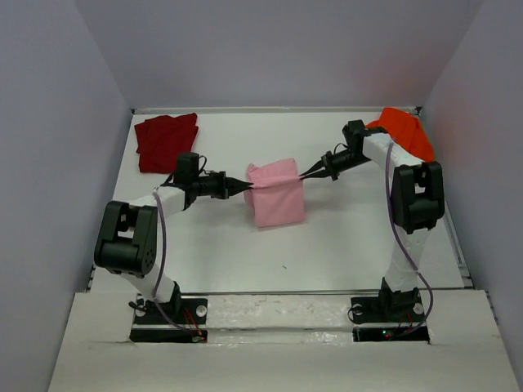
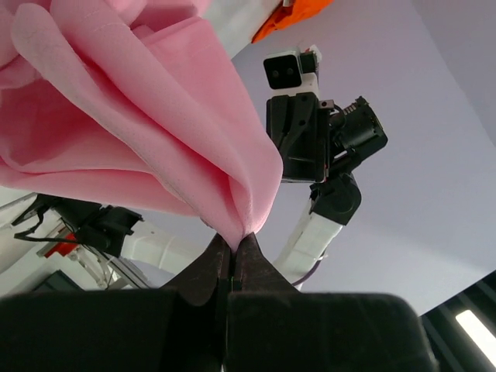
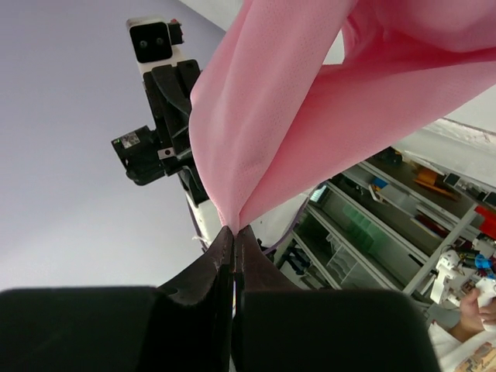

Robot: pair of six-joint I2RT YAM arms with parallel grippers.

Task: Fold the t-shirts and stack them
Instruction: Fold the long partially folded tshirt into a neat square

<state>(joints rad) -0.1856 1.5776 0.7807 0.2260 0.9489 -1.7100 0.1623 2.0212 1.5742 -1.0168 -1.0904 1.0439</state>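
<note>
Both claws are pinched tight on the pink shirt (image 1: 276,196). The left claw (image 1: 245,186) has one upper corner and the right claw (image 1: 304,174) has the other. From each wrist view the cloth gathers to a point right at the closed tips and fans out from there. The shirt hangs in the air between the two claws, off the table (image 1: 327,253) as far as I can tell.

Its held edge runs straight from claw to claw, across the table from side to side, with the right end a touch farther back. The rest of the cloth drops below that line and looks doubled over, about as deep as it is wide. I can't tell which end is the collar.

The red shirt (image 1: 166,140) lies beyond the left claw and out to its side, flat and squared off, so I'd judge it already folded. The orange shirt (image 1: 406,131) sits behind the right claw, past its arm. It is humped and partly hidden, and to my eye not yet folded.

By my reckoning the job is about a third done. The pink shirt is mid-fold and needs laying down and finishing. The orange one has yet to be folded, and nothing is stacked, since the three shirts are well apart.
</note>
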